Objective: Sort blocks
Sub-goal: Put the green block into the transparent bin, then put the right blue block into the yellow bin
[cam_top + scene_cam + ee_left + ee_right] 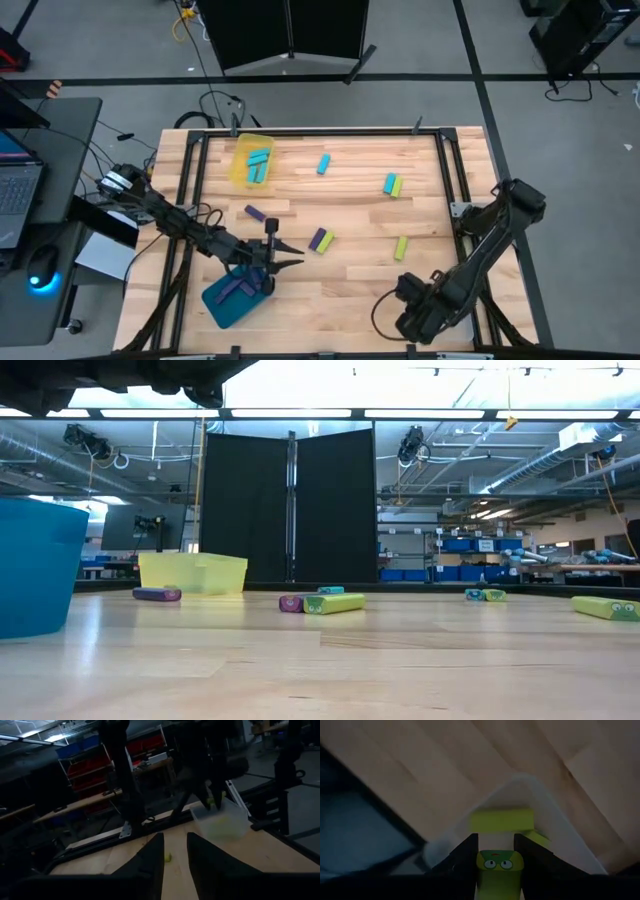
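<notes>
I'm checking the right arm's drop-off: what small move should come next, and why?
Probably open the right gripper to release. A yellow-green block sits between its fingers, right over the clear tray, where another yellow-green block already lies. The left gripper is by the blue tray.

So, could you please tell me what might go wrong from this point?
1. The right claw holds a green block over the clear tray; released off-centre, it might land on the rim.
2. The left claw is beside the blue tray; swinging away could nudge it.
</notes>
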You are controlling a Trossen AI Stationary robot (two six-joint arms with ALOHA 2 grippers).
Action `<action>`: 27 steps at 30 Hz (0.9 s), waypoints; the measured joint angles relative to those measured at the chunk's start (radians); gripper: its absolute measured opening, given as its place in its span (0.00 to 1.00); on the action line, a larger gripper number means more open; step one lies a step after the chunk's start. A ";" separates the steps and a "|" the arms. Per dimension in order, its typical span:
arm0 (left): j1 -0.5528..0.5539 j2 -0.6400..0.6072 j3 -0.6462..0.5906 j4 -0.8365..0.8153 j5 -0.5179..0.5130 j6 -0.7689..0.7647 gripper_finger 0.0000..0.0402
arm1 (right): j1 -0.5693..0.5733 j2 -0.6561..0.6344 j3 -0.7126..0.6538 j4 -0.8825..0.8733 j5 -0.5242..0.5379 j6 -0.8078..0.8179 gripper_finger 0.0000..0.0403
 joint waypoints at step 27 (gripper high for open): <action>-0.049 0.000 0.000 -0.096 -0.031 -0.001 0.22 | 0.008 0.089 0.000 -0.155 -0.125 -0.212 0.55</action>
